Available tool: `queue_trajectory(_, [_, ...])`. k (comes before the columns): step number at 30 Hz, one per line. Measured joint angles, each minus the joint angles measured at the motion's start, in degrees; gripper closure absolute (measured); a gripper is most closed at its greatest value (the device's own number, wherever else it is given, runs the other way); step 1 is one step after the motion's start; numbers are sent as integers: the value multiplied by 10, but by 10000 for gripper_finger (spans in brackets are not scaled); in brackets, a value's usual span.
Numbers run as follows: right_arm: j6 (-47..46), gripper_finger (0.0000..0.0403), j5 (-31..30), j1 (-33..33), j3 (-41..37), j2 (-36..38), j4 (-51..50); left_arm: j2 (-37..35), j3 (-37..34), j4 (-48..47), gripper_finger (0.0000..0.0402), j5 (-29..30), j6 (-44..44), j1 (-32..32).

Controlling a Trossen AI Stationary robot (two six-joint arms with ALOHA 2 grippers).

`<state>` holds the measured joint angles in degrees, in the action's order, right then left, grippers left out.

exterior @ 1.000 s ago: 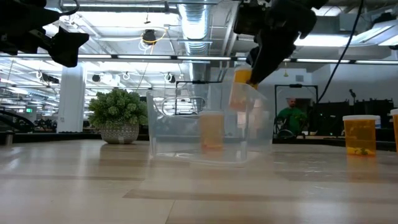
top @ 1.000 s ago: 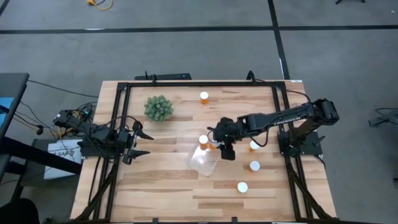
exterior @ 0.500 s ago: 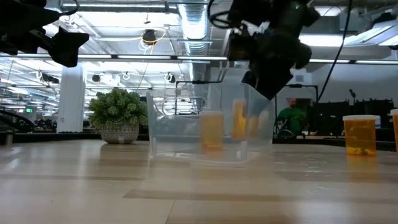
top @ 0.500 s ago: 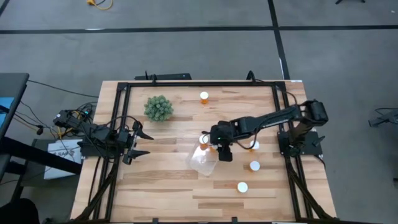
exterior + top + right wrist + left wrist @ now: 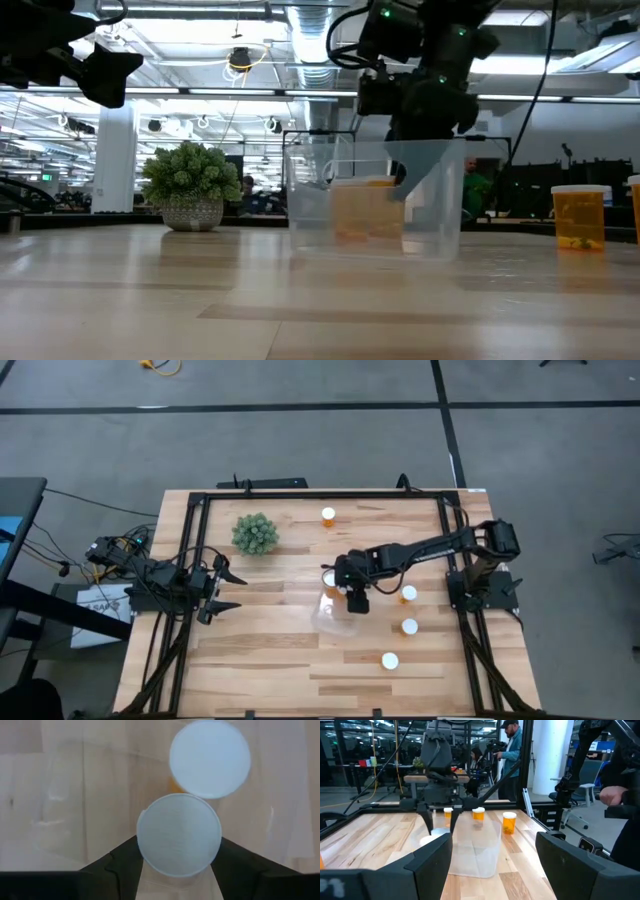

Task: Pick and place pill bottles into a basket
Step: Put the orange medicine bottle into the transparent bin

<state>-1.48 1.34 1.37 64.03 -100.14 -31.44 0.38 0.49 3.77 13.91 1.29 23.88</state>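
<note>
The wooden surface is being worked from the right, and the task is judged to be about a third done. The clear basket is standing near the surface's middle, and two pill bottles are being seen inside it: one white-capped bottle standing free, and a second bottle just beside it, directly under the right claw. In the low view both are showing as an orange mass through the basket wall. Four bottles are being left outside: one at the far edge, near the green plant, and three to the basket's right. The right claw is being held over the basket, its fingers showing on either side of the second bottle's cap at a narrow spread; whether the bottle is being gripped or is already released cannot be told. The left claw is waiting at the surface's left edge, its fingers spread wide and holding nothing.
</note>
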Motion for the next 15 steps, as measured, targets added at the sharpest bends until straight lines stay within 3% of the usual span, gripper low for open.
queue_trajectory(9, [0,152,0,-8,44,0,-38,0,0,0,125,0,0,0])
queue_trajectory(15, [10,147,-12,-8,89,0,-50,0,0,0,125,0,0,0])
